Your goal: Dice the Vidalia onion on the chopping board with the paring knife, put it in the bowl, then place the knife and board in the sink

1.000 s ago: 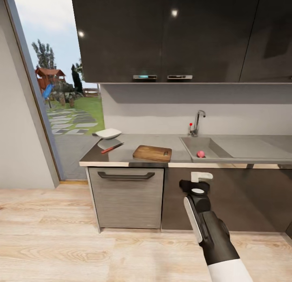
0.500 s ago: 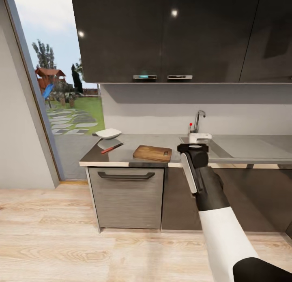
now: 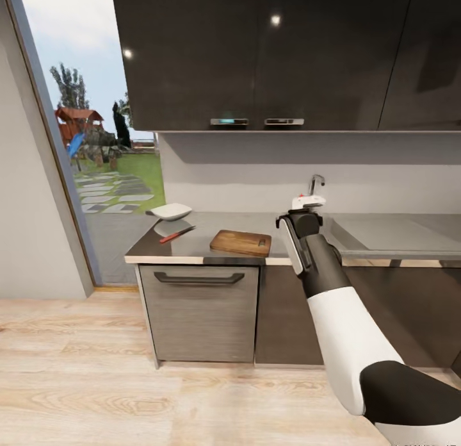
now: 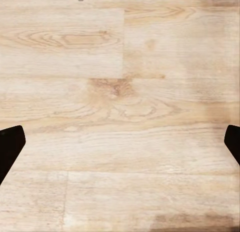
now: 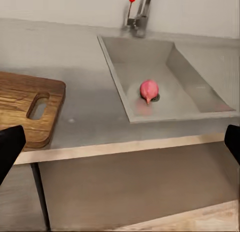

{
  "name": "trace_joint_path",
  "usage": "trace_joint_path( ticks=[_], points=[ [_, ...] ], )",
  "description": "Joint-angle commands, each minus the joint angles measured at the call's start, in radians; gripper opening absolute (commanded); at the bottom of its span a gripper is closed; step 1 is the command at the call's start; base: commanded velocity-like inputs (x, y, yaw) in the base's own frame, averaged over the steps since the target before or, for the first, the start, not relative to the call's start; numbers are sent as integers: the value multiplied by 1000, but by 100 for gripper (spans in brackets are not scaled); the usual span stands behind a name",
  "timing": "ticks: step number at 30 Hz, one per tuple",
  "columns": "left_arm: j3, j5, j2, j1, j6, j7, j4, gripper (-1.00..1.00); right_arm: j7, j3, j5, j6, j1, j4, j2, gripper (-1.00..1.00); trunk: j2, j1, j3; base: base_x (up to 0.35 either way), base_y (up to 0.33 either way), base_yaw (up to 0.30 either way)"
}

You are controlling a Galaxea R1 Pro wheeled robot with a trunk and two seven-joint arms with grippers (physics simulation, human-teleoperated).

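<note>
Count: one Vidalia onion (image 5: 148,90), pinkish, lying on the drain in the basin of the sink (image 5: 186,82); one chopping board (image 3: 241,242) near the front edge of the countertop (image 3: 205,231), just left of the sink; one paring knife (image 3: 177,234) and one bowl (image 3: 171,211) toward the countertop's left end, bowl behind knife. Right arm extended forward and raised, right gripper (image 3: 307,203) over the sink's front edge, fingers spread wide. Left gripper (image 4: 120,142) points down at the wood floor (image 4: 120,107), fingers apart.

one onion (image 5: 148,90), one chopping board (image 3: 241,242), one bowl (image 3: 171,211), one knife (image 3: 177,234)
</note>
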Motion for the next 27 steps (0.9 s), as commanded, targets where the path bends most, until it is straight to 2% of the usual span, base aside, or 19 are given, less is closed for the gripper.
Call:
trace_joint_path(
  ticks=[1, 5, 12, 20, 22, 26, 27],
  points=[
    [1, 0, 0, 0, -2, 0, -1, 100, -3, 1, 0, 5, -2, 7, 0, 100, -1, 0, -1, 123, 18, 0],
    [1, 0, 0, 0, -2, 0, -1, 100, -1, -1, -7, 5, -4, 35, 0, 100, -1, 0, -1, 229, 117, 0],
    [1, 0, 0, 0, -2, 0, -1, 100, -1, -2, -63, 5, -4, 39, 0, 100, -1, 0, -1, 272, 149, 0],
    [1, 0, 0, 0, -2, 0, 0, 100, -1, -9, -70, 4, -3, 38, 0, 100, -1, 0, -1, 156, 30, 0],
    [1, 0, 0, 0, -2, 0, 0, 100, -1, -26, -70, 3, -3, 37, 0, 100, -1, 0, -1, 24, 2, 0],
    [1, 0, -1, 0, -2, 0, 4, 100, 1, -119, -69, -1, -3, 37, -5, 100, -1, 0, -1, 33, -3, 0],
    [1, 0, -1, 0, -1, 0, 5, 100, 1, -128, -69, -2, -3, 37, -6, 100, -1, 0, -1, 113, -41, 0]
  ],
)
